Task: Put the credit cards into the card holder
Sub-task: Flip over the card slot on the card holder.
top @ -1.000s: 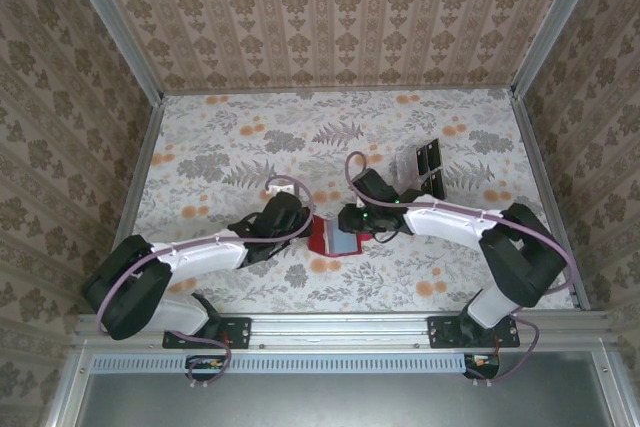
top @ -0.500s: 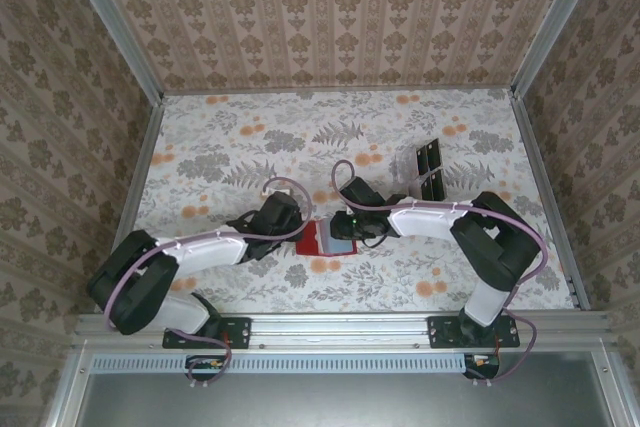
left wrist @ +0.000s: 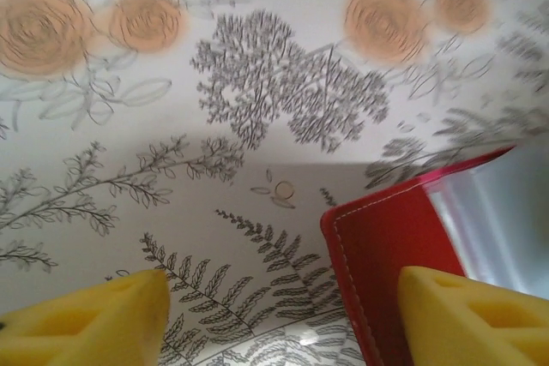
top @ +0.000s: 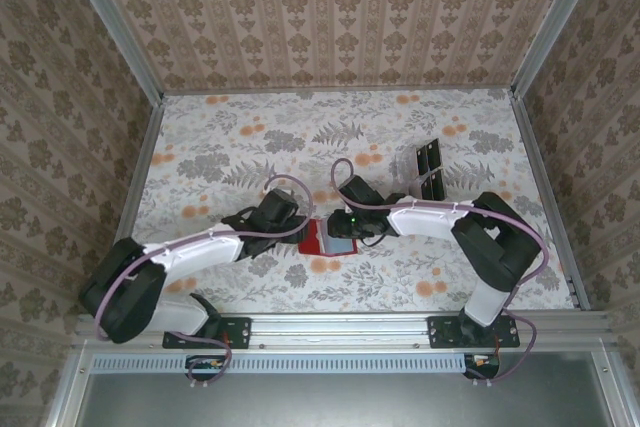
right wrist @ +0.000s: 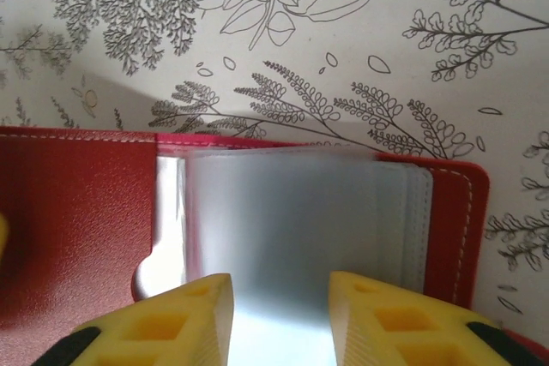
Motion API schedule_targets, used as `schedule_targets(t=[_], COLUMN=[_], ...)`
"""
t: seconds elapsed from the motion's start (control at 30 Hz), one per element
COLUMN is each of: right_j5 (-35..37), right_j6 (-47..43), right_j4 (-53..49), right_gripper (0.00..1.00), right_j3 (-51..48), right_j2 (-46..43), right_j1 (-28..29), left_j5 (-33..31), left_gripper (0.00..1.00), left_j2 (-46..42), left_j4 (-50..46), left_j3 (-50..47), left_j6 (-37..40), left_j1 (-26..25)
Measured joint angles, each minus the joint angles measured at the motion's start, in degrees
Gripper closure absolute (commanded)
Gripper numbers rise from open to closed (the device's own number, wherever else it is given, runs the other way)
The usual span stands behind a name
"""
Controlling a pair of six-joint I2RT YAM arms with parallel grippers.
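The card holder (top: 318, 238) lies open on the flowered table between my two grippers, red cover down and pale clear sleeves (right wrist: 292, 212) up. My left gripper (left wrist: 283, 315) is open at its left corner: one yellow finger (left wrist: 472, 315) hangs over the red cover (left wrist: 386, 237) and the other (left wrist: 94, 323) over bare table. My right gripper (right wrist: 280, 315) is low over the sleeves with its jaws apart, a whitish sheet showing in the gap. I cannot tell whether that sheet is one of the credit cards or a sleeve.
A clear rack with black panels (top: 430, 169) stands behind the right arm, toward the back right. Patterned walls close in the table (top: 230, 137) on three sides. Both arms reach inward and nearly meet over the holder.
My left gripper was shut and now stands open beside the holder. The right gripper slid left, further over the holder's sleeves, and is still moving.
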Motion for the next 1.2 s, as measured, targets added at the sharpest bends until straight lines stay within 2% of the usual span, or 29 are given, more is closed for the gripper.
schedule_targets(t=[0.17,0.4,0.57,0.87,1.2], right_j5=[0.4,0.6,0.5,0.1,-1.8], right_j6=[-1.2,-3.3,-4.2,-4.8,-4.1], right_j4=[-2.6,-4.5,-4.9,-4.9,-2.7], right_gripper=[0.57,0.57,0.57,0.57,0.54], right_j3=[0.4,1.7,2.3,3.0,3.2], right_j2=[-3.6,-4.3,-2.5,1.7,2.9], right_j1=[0.0,0.0,0.0,0.0,0.2], left_j5=[0.8,0.6,-2.2,-7.0,-6.0], left_gripper=[0.23,0.23,0.24,0.27,0.28], left_j2=[-4.8,-5.2,-3.1,4.9,6.6], left_j4=[-0.7,-1.6,-5.5,-9.5,-7.6], left_j3=[0.0,-0.7,-0.8,-0.8,-0.3], left_j6=[-0.5,-1.8,-2.8,-2.8,-1.7], left_j1=[-0.1,-2.6,-4.6,-4.9,-3.4])
